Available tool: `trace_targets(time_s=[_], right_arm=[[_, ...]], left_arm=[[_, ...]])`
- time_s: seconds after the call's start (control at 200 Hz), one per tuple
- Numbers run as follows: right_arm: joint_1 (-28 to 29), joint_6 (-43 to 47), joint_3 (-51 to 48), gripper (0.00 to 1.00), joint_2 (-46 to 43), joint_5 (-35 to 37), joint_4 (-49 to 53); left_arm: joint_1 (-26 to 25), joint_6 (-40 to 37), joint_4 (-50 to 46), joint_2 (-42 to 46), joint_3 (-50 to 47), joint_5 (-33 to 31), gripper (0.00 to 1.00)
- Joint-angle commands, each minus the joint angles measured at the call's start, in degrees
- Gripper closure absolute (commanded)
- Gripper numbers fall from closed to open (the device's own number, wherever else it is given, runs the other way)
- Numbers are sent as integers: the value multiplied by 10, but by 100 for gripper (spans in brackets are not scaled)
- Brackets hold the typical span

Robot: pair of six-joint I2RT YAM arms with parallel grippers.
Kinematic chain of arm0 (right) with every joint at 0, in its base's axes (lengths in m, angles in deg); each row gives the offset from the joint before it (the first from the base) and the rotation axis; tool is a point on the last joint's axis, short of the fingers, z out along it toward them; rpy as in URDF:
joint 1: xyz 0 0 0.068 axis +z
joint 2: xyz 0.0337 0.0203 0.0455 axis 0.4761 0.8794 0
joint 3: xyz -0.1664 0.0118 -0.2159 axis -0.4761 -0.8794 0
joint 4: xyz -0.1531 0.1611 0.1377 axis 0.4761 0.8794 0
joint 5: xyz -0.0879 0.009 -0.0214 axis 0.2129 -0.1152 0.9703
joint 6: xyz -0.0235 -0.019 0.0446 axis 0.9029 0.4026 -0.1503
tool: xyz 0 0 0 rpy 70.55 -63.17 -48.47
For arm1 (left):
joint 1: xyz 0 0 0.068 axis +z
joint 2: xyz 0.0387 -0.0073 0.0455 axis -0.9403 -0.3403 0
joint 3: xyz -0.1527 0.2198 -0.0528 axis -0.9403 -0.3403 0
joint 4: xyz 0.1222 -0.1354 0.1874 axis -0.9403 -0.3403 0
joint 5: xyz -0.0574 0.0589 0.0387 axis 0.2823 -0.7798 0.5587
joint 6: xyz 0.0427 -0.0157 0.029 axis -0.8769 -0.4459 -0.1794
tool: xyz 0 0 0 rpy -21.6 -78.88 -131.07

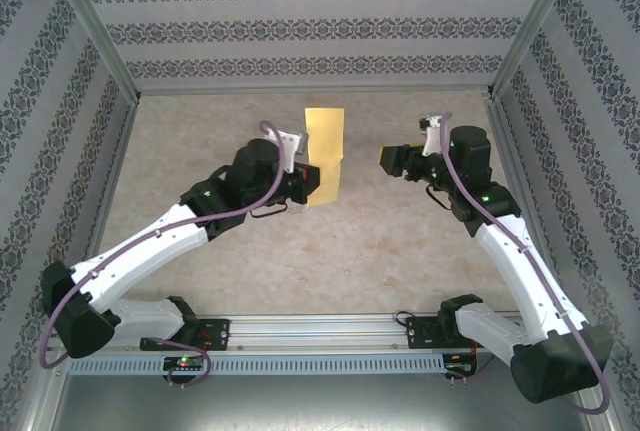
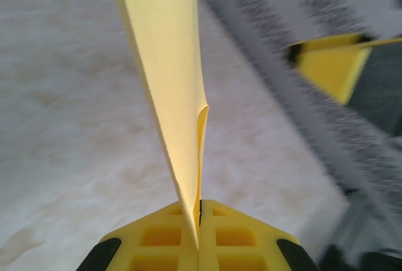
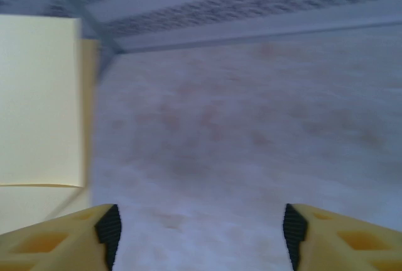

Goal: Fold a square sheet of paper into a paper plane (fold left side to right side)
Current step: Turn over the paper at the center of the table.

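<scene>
Yellow paper (image 1: 325, 151) clamped in left gripper (image 1: 306, 185); right gripper (image 1: 385, 158) gapes empty; align edges squarely before creasing.

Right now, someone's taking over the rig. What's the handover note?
Left gripper: shut on the near edge of the yellow paper, which stretches away from the fingers.
Right gripper: open, empty, off to the paper's right, not touching it.
Paper: towards the back of the table, a narrow strip with two layers showing at the clamped edge.
Done: looks like the left-to-right half fold.
Left: the remaining folds; no pointed dart shape yet.
</scene>
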Motion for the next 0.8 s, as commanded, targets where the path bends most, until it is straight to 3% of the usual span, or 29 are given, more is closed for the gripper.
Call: trace_targets(time_s=[0.0,0.145,0.265,0.535,0.799], right_arm=[[-19,21,-20,19,-27,156,85],[-34,24,-35,9,-42,192,100],[-40,30,-35,4,-48,216,118],[-48,34,-44,2,-63,219,127],[-49,27,-59,2,-63,205,121]], left_arm=[[-46,-7,-220,-64,38,-225,99],[-88,110,-374,-161,100,-344,100],[-92,187,-445,-230,131,-351,100],[-92,195,-470,-360,200,-286,100],[-69,128,-373,-437,236,-106,96]])
